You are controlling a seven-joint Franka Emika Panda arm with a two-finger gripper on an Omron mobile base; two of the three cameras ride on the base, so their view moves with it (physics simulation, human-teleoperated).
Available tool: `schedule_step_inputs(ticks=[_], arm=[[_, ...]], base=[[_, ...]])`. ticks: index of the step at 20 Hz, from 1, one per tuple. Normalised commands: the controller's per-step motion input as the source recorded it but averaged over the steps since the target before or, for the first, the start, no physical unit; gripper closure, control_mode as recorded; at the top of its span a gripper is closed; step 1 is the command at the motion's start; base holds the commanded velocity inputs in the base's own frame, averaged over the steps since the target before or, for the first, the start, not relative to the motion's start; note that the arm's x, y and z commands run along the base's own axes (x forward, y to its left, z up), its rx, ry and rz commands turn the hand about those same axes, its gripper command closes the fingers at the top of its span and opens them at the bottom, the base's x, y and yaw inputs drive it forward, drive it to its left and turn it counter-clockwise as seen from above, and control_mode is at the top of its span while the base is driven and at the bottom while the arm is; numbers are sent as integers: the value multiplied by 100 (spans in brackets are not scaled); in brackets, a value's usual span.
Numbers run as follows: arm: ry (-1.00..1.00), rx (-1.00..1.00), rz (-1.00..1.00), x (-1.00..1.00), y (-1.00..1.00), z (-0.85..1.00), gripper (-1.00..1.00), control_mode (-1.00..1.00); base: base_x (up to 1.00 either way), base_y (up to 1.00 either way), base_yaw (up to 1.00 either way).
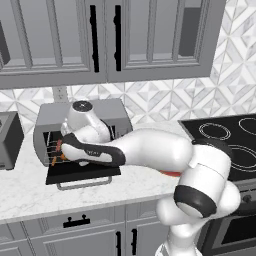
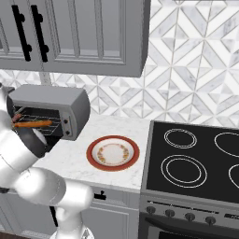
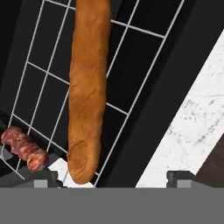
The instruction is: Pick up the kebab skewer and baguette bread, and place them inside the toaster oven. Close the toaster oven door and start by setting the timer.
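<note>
The toaster oven (image 1: pixel 115 114) stands open on the counter, its black door (image 1: pixel 95 172) dropped flat in front. On the wire rack (image 3: pixel 131 65) lies the baguette bread (image 3: pixel 87 87), long and golden-brown, also seen from the side as an orange loaf (image 2: pixel 32 124). The kebab skewer (image 3: pixel 24 149) rests beside it on the rack, its reddish chunks near the loaf's end. My gripper (image 3: pixel 113 179) hovers just above the near end of the baguette. It is open, its fingertips (image 3: pixel 46 179) wide apart and off the loaf.
A red-rimmed plate (image 2: pixel 112 153) sits on the marble counter right of the oven. The black stovetop (image 2: pixel 196 158) lies further right. A dark-grey appliance (image 1: pixel 7 140) stands left of the oven. Wall cabinets (image 1: pixel 105 40) hang overhead.
</note>
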Motion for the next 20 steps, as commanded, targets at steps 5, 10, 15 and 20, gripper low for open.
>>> schedule_step_inputs(ticks=[5, 10, 15, 20], arm=[[-8, 0, 56, -43, -60, 8, -100, -100], [0, -4, 52, -23, -48, 0, -100, -100], [0, -12, 24, -20, -14, -12, -100, -100], [0, -15, 10, 0, 0, -21, -100, -100]], base=[[0, 0, 0], [0, 0, 0], [0, 0, 0], [0, 0, 0]])
